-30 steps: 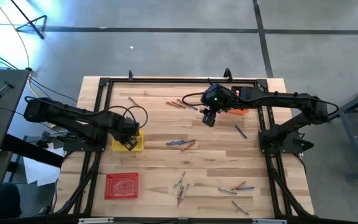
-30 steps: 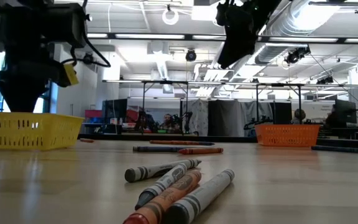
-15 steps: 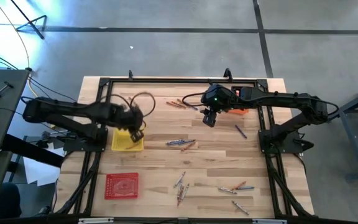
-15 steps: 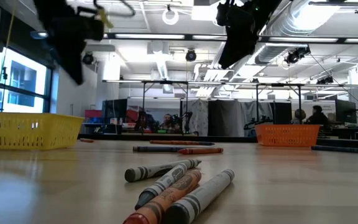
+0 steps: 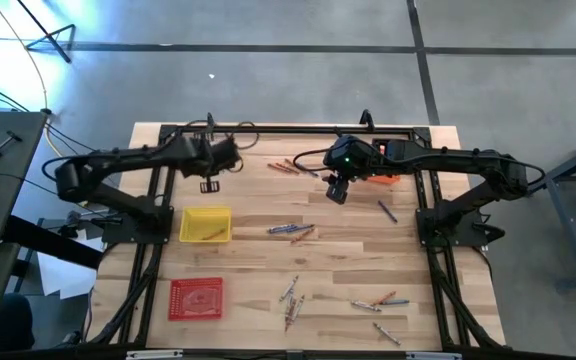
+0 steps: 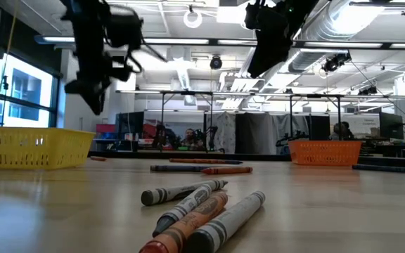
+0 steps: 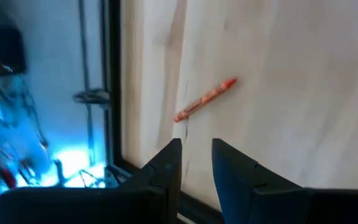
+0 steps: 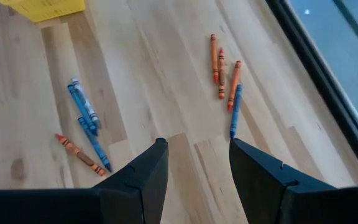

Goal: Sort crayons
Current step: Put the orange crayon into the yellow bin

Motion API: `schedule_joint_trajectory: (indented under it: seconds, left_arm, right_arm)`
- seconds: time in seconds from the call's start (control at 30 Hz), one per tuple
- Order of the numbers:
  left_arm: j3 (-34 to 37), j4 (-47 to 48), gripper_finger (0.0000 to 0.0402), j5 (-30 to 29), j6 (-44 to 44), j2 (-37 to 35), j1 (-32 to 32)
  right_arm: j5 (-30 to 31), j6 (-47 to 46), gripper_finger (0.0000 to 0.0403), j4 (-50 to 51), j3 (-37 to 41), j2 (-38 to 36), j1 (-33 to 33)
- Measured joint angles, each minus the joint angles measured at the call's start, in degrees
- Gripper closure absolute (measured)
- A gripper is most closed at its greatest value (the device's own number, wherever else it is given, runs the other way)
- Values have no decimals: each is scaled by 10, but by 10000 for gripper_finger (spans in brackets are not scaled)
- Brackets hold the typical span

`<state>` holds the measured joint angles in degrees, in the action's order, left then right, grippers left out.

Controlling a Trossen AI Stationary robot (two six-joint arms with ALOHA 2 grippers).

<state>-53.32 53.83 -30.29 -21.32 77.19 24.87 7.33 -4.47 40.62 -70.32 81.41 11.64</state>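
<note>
From above, crayons (image 5: 290, 230) lie scattered mid-desk (image 5: 258, 290) right of the yellow tray (image 5: 206, 225), while only the wrist views show the left end effector (image 7: 196, 158) slightly open and empty above one orange crayon (image 7: 205, 99), the right end effector (image 8: 194, 165) partly open; no writing is readable.

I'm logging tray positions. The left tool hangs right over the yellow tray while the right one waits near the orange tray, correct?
Not quite. In the high view the left tool hangs clear of the yellow tray, further toward the table's far edge, near a lone orange crayon. The right tool does wait near the orange tray.
</note>
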Motion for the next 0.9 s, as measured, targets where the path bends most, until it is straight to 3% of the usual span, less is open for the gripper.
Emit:
schedule_joint_trajectory:
  seconds: [0.2,0.6,0.9]
  left_arm:
    - [0,-50,339,88,-80,66,82]
    - [0,-97,351,91,-226,154,140]
    - [0,-119,351,94,-263,196,145]
  right_arm:
    - [43,0,238,4,0,0,0]
    - [46,21,238,5,0,0,0]
    - [45,22,238,5,0,0,0]
